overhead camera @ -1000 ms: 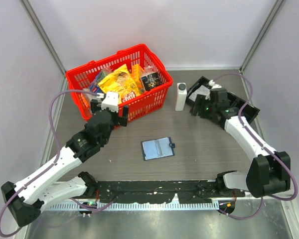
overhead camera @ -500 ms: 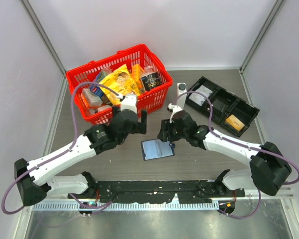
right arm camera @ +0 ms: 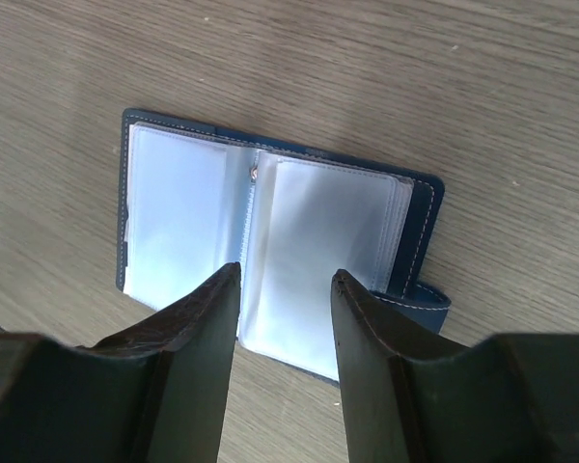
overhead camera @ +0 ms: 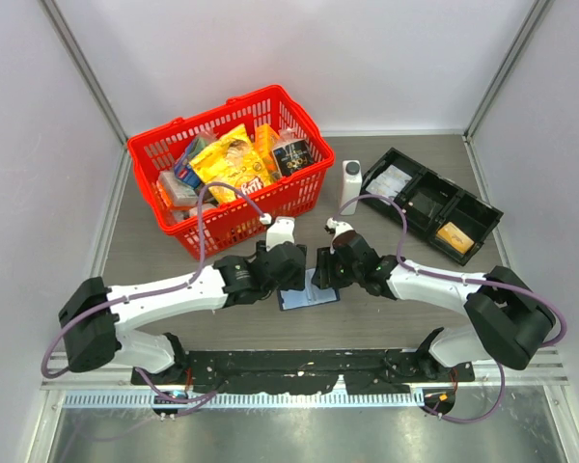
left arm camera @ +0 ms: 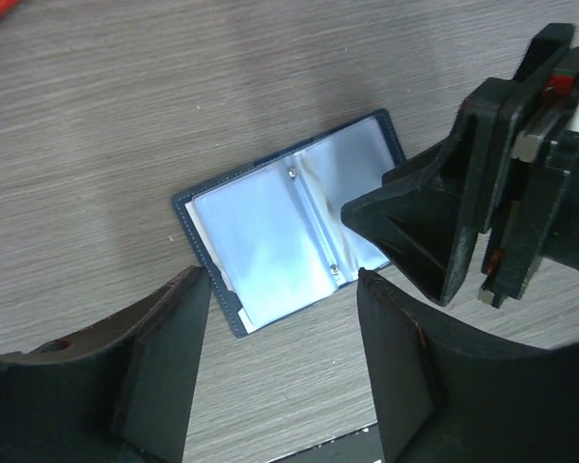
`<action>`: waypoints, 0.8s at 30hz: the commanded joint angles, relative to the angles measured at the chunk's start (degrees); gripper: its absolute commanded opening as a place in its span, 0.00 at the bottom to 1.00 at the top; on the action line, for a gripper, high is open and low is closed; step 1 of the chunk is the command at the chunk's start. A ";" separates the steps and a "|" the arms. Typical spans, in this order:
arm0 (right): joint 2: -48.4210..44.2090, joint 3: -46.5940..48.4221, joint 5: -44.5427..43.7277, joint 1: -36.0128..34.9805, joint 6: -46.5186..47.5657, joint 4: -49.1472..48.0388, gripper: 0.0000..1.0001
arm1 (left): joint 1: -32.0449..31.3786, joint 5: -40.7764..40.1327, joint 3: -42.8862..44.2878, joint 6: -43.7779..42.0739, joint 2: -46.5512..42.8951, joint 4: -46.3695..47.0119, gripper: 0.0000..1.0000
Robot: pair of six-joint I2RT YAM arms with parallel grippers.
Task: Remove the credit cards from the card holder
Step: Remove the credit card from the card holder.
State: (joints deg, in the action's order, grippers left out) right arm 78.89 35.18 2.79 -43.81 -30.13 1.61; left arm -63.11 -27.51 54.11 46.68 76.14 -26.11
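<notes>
The right jaws stand part-open with nothing between them. Directly beneath lies the card holder (right arm camera: 304,217), spread open on the tabletop (right arm camera: 482,77) with its clear sleeves (right arm camera: 174,207) facing up. The spine falls inside the gap, just by one finger. The holder's long axis runs across the jaws from finger to finger, and the snap tab (right arm camera: 427,297) sticks out past the outer side.

The left jaws are also part-open and empty. They sit over the opposite end of the holder, which shows beyond their gap with its long axis slanting across. I judge the right jaws the nearer pair, since in the left wrist view their tips seem to overlap the tab-side page, though contact cannot be told.

Whether the sleeves hold any credit cards cannot be told. An orange-gold card (overhead camera: 454,234) lies in the black compartment tray (overhead camera: 468,201), well apart behind the right jaws.
</notes>
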 commanded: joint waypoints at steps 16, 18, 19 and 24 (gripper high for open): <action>-3.13 0.42 -12.18 -0.22 2.44 5.15 0.48 | 2.38 8.87 -1.99 7.02 14.82 11.78 0.39; -3.57 0.68 -13.41 -0.22 2.62 6.12 0.48 | 2.82 9.40 -1.72 7.38 15.79 11.61 0.36; -3.74 0.85 -14.12 -0.22 2.53 6.82 0.48 | 2.91 9.75 -1.72 7.55 16.23 11.52 0.35; -4.10 1.29 -17.02 -0.22 2.80 8.85 0.48 | 3.79 11.25 -1.64 8.43 18.08 11.43 0.28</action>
State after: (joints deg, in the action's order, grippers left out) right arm 76.69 34.39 -9.45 -43.81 -28.21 8.49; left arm -60.01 -17.54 51.57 53.71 93.30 -16.53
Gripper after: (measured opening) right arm 0.485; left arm 0.293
